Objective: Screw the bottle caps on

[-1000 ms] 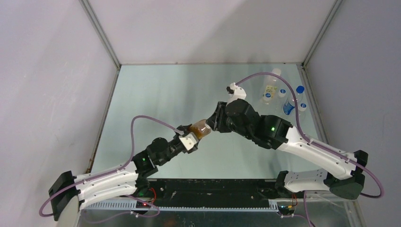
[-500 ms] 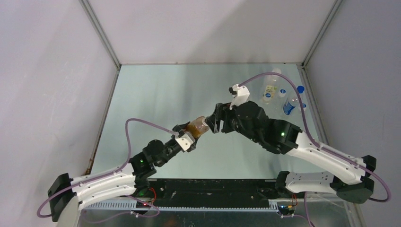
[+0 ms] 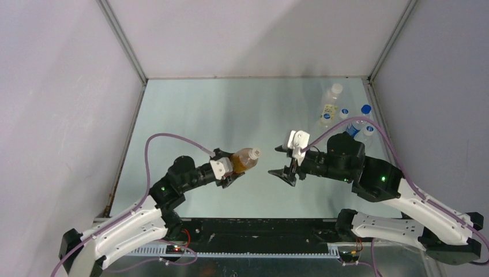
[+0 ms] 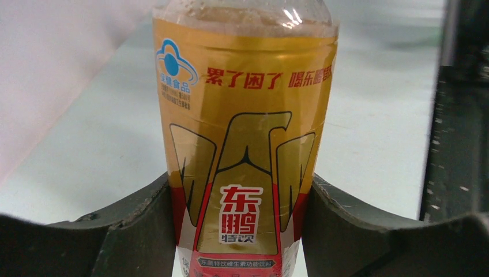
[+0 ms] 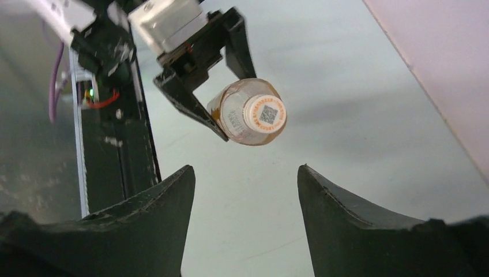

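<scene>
Right wrist view: cap (image 5: 264, 113) on amber bottle (image 3: 243, 161), held aloft, tilted, in left claw (image 3: 230, 171). Right claw (image 3: 278, 160) wide, empty, facing cap, apart. Likely capping not done yet. You next keep it aloft, then close the right claw on the cap.

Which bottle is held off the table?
The amber-filled bottle with the red-orange label, clamped in the left gripper; the other bottles stand at the far right.

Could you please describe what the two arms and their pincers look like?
The left arm and right arm are white near the base and black further out, each showing a green light and a looping purple cable. The left pincer and right pincer each have two black curved fingers and a white block.
</scene>
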{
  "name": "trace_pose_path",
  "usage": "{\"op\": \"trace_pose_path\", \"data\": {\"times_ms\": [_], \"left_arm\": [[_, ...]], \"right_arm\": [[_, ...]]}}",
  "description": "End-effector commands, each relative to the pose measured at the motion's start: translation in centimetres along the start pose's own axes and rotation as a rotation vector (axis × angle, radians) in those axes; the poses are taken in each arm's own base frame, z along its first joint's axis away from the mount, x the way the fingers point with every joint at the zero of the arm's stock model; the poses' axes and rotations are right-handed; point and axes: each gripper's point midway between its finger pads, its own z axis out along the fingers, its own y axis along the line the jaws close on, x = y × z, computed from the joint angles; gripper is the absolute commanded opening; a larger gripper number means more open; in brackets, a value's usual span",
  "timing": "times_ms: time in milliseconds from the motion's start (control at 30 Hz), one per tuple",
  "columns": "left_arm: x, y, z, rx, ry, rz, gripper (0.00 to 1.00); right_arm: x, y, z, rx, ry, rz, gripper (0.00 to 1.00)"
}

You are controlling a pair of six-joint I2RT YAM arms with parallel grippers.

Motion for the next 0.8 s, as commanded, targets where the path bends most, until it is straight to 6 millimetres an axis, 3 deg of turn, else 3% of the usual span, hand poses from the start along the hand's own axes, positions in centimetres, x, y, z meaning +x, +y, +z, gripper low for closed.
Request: {"op": "trace_pose_path", "data": {"times_ms": [0,133,433,767], "left_arm": [[-2.2,-3.4,-0.2,0.251,-0.036,0.029,0.11],[-2.5,-4.8,-0.3,0.36,-0.03,0.051,0.1],[-3.6,-5.2,-0.2,0.403,-0.046,0.051,0.1],[-3.3,-5.6,-0.1,0.44,-0.032,0.051,0.09]], "right_arm": [[1.4,1.8,-0.4,-0.175,0.033,-0.263,0.66],[1.6,1.9,-0.3,-0.212,0.048,-0.354,0.64],[1.5,2.7,0.2,-0.275,0.044,-0.384,0.57],[0.7,3.3,0.7,-0.304,0.009,-0.382,0.51]]}}
